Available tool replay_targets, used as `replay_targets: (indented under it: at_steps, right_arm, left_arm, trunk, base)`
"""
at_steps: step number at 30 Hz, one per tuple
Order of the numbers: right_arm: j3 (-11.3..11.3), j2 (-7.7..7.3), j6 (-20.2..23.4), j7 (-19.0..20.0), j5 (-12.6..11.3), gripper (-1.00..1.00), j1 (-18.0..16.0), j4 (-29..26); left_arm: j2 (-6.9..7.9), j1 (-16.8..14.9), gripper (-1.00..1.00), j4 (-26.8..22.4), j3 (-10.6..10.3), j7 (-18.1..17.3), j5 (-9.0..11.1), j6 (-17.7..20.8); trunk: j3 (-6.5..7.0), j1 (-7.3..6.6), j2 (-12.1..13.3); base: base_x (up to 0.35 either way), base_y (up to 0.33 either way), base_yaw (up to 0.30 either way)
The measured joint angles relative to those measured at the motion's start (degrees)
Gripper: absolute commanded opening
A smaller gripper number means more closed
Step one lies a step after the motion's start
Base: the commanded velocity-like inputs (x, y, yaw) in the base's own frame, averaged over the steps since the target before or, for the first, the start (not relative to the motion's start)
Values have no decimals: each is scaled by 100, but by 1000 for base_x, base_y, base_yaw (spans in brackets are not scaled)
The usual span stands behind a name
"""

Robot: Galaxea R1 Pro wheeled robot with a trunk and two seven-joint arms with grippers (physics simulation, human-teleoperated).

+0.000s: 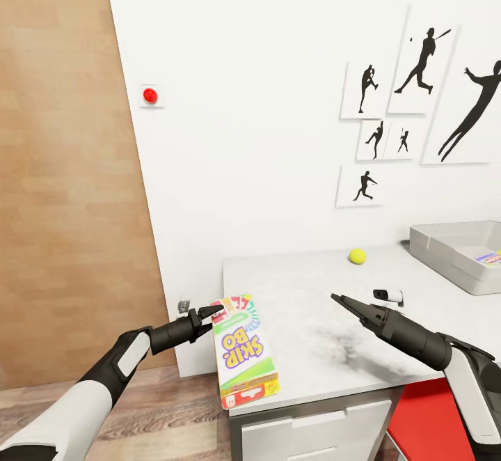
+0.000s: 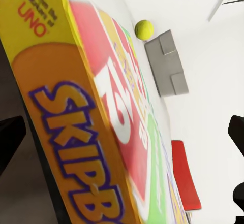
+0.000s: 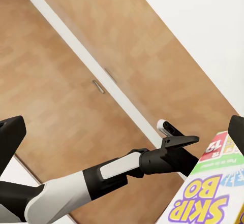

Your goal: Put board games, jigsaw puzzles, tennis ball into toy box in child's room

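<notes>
A Skip-Bo board game box (image 1: pixel 243 349) lies at the front left corner of the white table (image 1: pixel 313 294), overhanging its edge. My left gripper (image 1: pixel 211 315) is at the box's far left corner, fingers spread wide with the box (image 2: pixel 101 112) between them. In the right wrist view the left gripper (image 3: pixel 178 142) meets the box (image 3: pixel 208 203) at its edge. My right gripper (image 1: pixel 341 301) hovers open over the table's middle, holding nothing. The yellow tennis ball (image 1: pixel 357 256) rests further back, also seen as ball (image 2: pixel 144 29). The grey toy box (image 1: pixel 452 255) stands at the back right.
A small white and black object (image 1: pixel 387 296) lies on the table near my right gripper. A red chair (image 1: pixel 431 426) sits beside the white drawers (image 1: pixel 313 433) under the table. A wooden wardrobe (image 1: pixel 62 168) fills the left. The toy box holds a colourful item (image 1: pixel 490 259).
</notes>
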Motion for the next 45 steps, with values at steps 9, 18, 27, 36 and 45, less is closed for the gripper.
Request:
replay_targets:
  at_steps: [9,18,27,36,45]
  right_arm:
    - [0,0,0,0,-1,100,0,0]
    - [0,0,0,0,-8,100,0,0]
    - [0,0,-8,0,0,100,0,0]
    - [0,0,0,0,-6,100,0,0]
    - [0,0,-8,0,-4,100,0,0]
  left_arm:
    - [0,0,-100,0,-5,2,-10,-4]
    - [-1,-2,-100,-5,13,-11,72,42]
    - [0,-1,-100,-6,9,-10,87,51]
    - [0,0,-100,-1,-5,-7,-4,4]
    - [18,-1,-100,0,19,-12,-1,267]
  trunk:
    - [0,0,0]
    - [1,0,0]
    - [1,0,0]
    - [161,-197,360]
    - [323,-395,721]
  base:
    - [0,0,0]
    - [0,0,0]
    - [0,0,0]
    - [0,0,0]
    - [0,0,0]
